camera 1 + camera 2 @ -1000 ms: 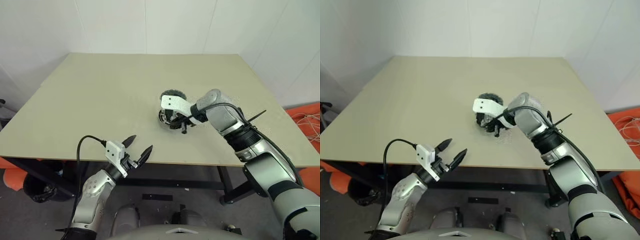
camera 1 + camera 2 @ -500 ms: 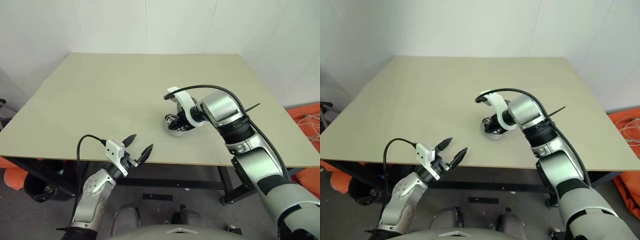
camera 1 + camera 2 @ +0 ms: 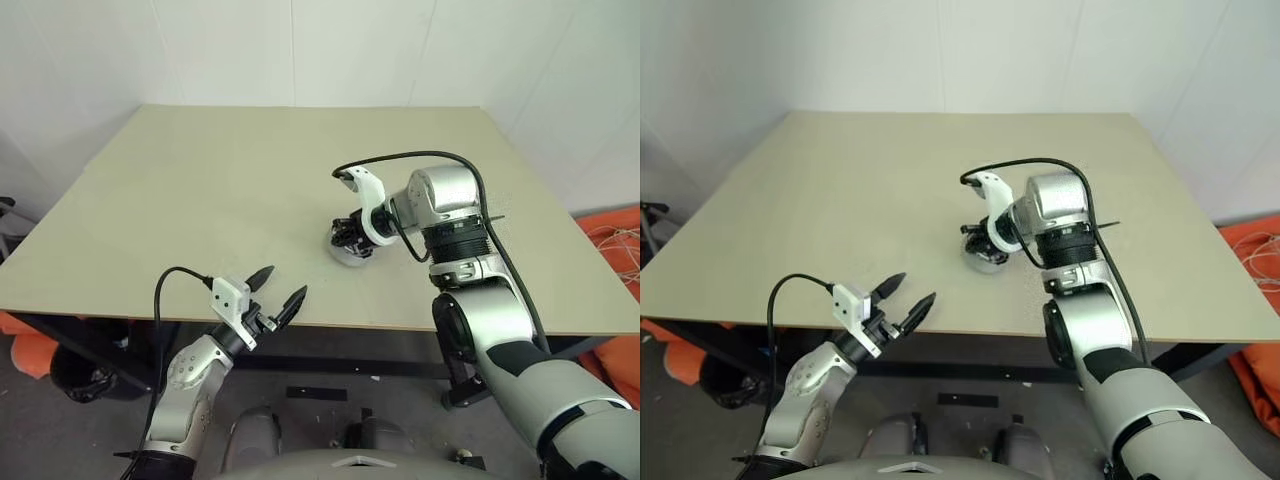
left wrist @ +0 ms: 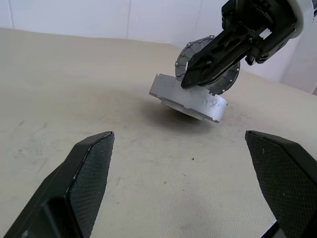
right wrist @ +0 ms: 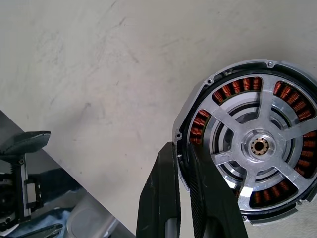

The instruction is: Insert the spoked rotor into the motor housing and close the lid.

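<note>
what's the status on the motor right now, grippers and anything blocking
Left gripper open, idle at the table's near edge. Right gripper shut on the motor housing's rim, housing tilted off the table. Nothing in the way.

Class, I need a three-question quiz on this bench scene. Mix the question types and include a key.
1. True or false: the left gripper is shut.
2. The right gripper pinches the housing by its: A hub, B rim, C spoke.
3. Fill in: the windings are ___-coloured.
Key: 1 false; 2 B; 3 copper.
</note>
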Robot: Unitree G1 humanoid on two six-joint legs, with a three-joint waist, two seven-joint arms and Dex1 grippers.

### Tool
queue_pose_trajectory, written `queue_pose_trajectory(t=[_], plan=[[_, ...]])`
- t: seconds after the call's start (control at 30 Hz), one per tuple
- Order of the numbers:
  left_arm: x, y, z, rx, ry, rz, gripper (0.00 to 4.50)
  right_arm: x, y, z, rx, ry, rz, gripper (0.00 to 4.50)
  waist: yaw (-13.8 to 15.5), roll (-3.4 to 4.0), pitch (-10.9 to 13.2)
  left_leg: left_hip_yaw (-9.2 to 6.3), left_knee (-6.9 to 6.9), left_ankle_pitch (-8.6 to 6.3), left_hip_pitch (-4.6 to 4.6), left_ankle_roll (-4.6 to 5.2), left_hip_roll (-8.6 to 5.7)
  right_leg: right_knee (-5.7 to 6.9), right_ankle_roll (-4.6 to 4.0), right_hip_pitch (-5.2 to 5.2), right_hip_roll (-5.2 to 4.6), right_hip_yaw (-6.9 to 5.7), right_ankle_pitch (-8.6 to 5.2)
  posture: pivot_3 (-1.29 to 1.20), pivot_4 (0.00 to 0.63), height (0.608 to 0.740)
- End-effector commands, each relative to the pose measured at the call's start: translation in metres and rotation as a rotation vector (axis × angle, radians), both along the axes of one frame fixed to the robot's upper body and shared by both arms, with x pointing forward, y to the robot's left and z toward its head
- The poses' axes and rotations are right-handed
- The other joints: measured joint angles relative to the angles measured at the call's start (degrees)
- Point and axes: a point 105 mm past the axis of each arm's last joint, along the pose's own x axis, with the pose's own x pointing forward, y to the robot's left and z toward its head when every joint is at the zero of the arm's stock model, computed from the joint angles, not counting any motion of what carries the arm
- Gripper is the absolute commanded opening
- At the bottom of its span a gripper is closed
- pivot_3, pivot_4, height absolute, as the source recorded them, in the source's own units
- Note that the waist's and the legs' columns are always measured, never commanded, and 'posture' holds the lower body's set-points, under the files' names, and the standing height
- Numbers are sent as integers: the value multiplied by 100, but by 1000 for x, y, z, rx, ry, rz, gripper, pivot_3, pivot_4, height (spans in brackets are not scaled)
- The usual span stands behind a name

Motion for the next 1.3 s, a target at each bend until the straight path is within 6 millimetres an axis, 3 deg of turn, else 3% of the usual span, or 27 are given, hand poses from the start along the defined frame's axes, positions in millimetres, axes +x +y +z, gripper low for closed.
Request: queue_pose_trajectory(t=[0.03,0.5,0.53,0.87,0.93,1.0,1.13,1.2,1.3], plan=[[2,-2,11,-14,-40,-4,4500,7,-1,21,13,-61,-21,22,0,1,0,0,0,0,0,-1,0,0,1,0,0,0,0,0,0,740],[3,-3,14,-15,-36,-19,4500,3,28,18,142,3,-141,22,-35,5,3,3,-23,11,-2,-18,-3,2,-8,-21,2,5,2,0,0,740],[3,-2,14,-15,-35,-18,4500,2,31,18,145,7,-147,691,-35,5,3,4,-27,12,-1,-20,-4,2,-6,-22,2,6,0,0,0,740],[2,-1,11,-8,-32,-20,4500,-3,45,8,160,51,-155,3871,-19,4,2,6,-56,24,-1,-40,-13,2,8,-35,0,13,-8,0,0,740],[1,-1,11,-8,-31,-21,4500,-6,55,16,207,34,-108,4461,-22,4,2,6,-64,28,1,-47,-14,2,8,-36,1,14,-8,0,0,740],[0,-1,11,-8,-30,-21,4500,-9,64,29,254,-8,-52,4461,-23,4,2,6,-75,35,2,-58,-14,2,8,-42,2,14,-9,0,0,740],[0,-1,11,-9,-27,-26,4500,-10,77,95,416,-305,100,4461,-10,4,3,6,-87,40,-8,-66,-13,4,6,-59,3,14,-10,0,0,740],[0,-1,11,-10,-26,-29,4500,-7,77,114,461,-406,124,4461,-5,3,2,5,-88,40,-7,-65,-13,3,21,-57,3,14,-1,0,0,740],[0,-2,11,-12,-25,-33,4500,3,68,137,473,-594,123,3827,-2,-1,1,5,-88,39,-4,-65,-14,1,5,-52,2,14,-11,0,0,740]])
